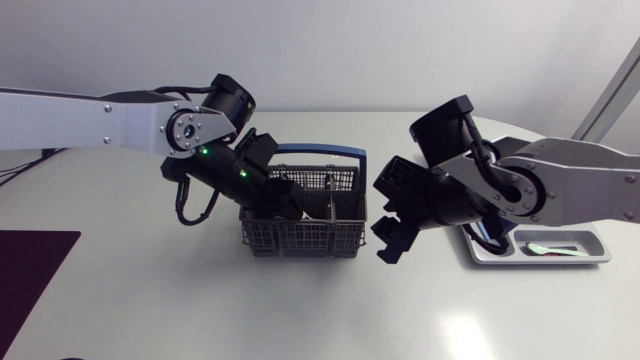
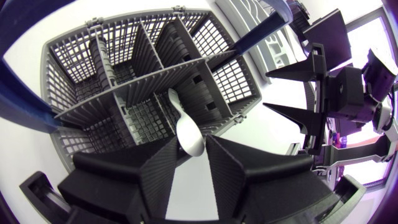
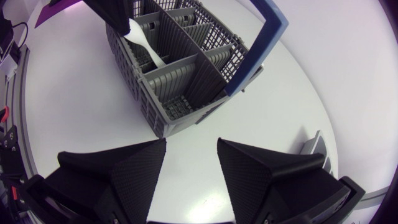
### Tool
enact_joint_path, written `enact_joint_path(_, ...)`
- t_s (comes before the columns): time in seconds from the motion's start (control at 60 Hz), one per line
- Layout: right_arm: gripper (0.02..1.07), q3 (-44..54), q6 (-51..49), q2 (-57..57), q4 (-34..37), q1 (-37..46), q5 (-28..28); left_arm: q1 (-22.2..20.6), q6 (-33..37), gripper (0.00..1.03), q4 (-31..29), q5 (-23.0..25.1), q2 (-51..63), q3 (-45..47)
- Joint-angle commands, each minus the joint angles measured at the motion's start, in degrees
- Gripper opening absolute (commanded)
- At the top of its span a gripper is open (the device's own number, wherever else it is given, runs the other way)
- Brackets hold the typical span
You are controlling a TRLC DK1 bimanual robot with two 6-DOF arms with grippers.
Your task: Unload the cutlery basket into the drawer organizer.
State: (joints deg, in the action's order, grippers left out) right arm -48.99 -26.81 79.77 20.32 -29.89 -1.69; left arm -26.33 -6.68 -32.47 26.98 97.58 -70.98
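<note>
- While my left gripper (image 2: 193, 148) is pinching the bowl end of a slim, white, plastic-looking spoon (image 2: 185, 123), the spoon's handle is pointing down into one compartment of the grey plastic lattice cutlery basket (image 2: 74, 68) with its blue carrying handle.
- I am judging the spoon to be light and stiff. It also looks smooth enough to be pivoting between my pads, so I am favouring a firm hold near the neck and a straight upward lift past the dividers.
- My right gripper (image 3: 191, 163) is hanging over the table just beside the basket, fingers spread and nothing between them.
- The left wrist view is showing the pinch itself and the dividers around the handle. In the head view my own arm is hiding all of that.
- The right wrist view is showing the spoon from the side, slanting against a divider.
- All three views are showing the pale grey drawer organizer (image 1: 597, 243). It is lying partly behind my right arm, well apart from the basket, with something pale in it that is too small to name.
</note>
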Motion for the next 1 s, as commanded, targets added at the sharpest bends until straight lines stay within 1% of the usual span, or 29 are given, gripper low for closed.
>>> enact_joint_path(0.0,0.63,1.62,-0.35,-0.40,-0.54,-0.08,-0.24,-0.30,-1.94,0.24,0.48,0.62,2.00,-1.44)
enact_joint_path(0.117,0.63,1.97,-0.70,-0.49,-0.72,-0.08,-0.42,-0.39,-1.94,0.20,1.00,0.62,2.09,-1.35)
enact_joint_path(0.383,0.63,3.11,-0.79,-0.58,-1.60,0.01,-0.77,-0.39,-1.41,0.20,1.53,0.62,1.91,-1.18)
enact_joint_path(0.6,0.63,3.55,-1.14,-0.58,-2.03,0.09,-0.77,-0.57,-0.53,0.16,1.71,0.62,1.12,-0.56)
enact_joint_path(0.733,0.63,3.64,-1.14,-0.58,-2.03,0.09,-0.77,-0.57,-0.62,0.11,1.79,0.62,1.30,-1.18)
enact_joint_path(0.867,0.63,4.08,-1.14,-0.93,-2.03,0.09,-0.77,-0.22,-0.18,0.10,1.79,0.97,0.86,-1.44)
enact_joint_path(0.983,0.63,4.17,-1.41,-1.19,-2.03,0.09,-0.77,0.31,0.09,0.10,0.92,2.02,-2.39,-1.44)
